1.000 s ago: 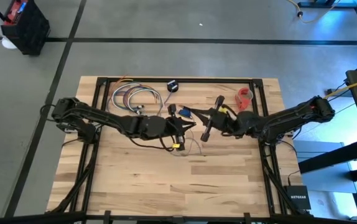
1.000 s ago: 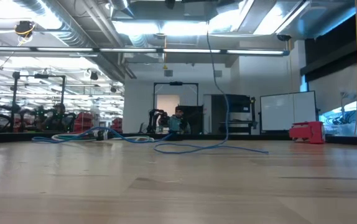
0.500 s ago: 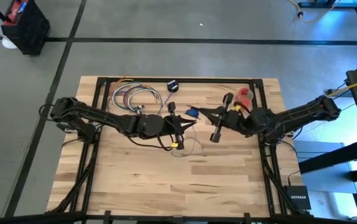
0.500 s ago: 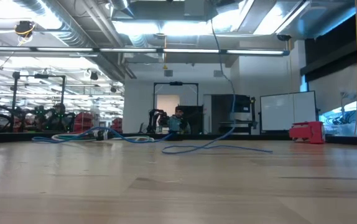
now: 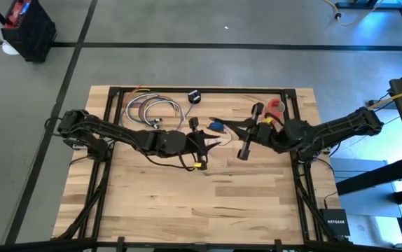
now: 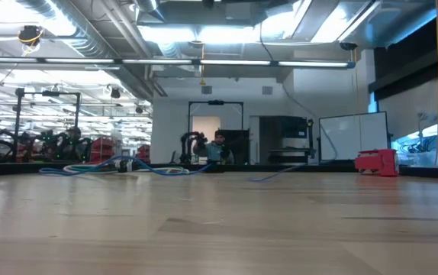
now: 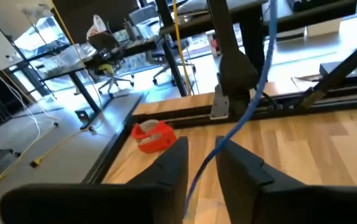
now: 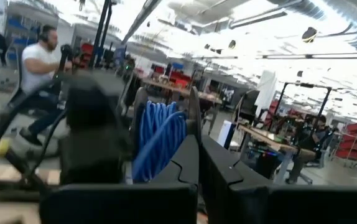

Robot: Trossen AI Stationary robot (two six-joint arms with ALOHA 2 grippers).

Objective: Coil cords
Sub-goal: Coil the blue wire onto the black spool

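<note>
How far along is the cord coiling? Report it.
Done: several turns of the blue cord sit bunched at the right gripper, which is shut on it. In hand: its free length runs between the left gripper's parted fingers. Left: that tail, plus the loose cords at the table's back.

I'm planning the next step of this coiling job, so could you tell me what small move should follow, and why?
Probably the left gripper should close again on the blue cord running between its parted fingers, because the right gripper, shut on a bundle of blue loops, needs the strand steadied for another wrap.
</note>
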